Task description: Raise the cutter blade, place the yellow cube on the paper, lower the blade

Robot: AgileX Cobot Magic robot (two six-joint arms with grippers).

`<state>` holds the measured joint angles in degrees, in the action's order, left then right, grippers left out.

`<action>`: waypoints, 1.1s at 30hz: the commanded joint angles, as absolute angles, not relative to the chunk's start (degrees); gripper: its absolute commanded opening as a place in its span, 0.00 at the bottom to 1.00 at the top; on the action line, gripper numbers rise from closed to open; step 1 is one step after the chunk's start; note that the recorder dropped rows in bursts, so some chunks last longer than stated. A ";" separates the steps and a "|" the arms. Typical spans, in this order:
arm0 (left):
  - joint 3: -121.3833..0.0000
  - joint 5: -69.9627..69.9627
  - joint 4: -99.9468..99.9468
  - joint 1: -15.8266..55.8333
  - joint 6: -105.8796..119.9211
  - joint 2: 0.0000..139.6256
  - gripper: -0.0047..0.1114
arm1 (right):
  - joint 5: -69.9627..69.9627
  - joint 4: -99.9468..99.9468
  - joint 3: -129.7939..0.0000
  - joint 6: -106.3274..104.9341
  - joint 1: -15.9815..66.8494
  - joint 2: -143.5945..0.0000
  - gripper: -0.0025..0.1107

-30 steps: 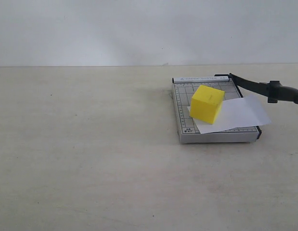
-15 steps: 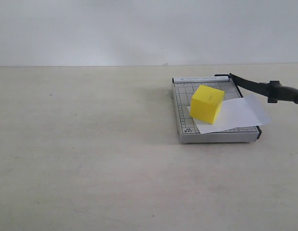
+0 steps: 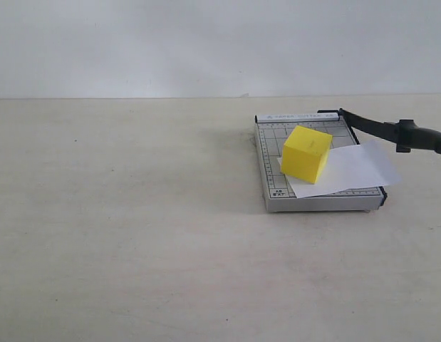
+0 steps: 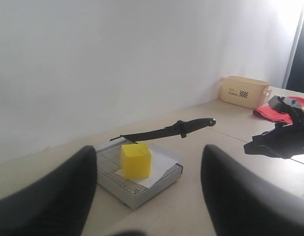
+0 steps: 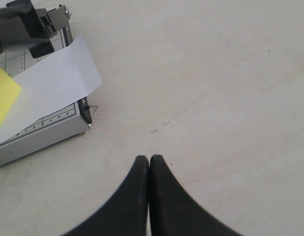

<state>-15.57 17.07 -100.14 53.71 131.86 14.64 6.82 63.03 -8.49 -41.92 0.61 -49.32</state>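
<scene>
No shift since earlier: cutter blade point(image 3: 370, 126) tip off-frame; left gripper point(image 4: 148, 157) wide, right gripper point(image 5: 150, 160) tight together

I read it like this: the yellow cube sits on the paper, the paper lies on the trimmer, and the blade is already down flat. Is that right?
Not quite. The blade is raised, not down flat: the left wrist view shows it angled up off the trimmer, handle end in the air. The rest holds: the yellow cube sits on the paper, which lies on the trimmer.
</scene>
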 commanded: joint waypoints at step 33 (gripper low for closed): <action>-15.27 30.62 -92.32 53.89 130.64 14.66 0.55 | 3.51 62.65 -8.18 -42.49 0.58 -49.27 0.02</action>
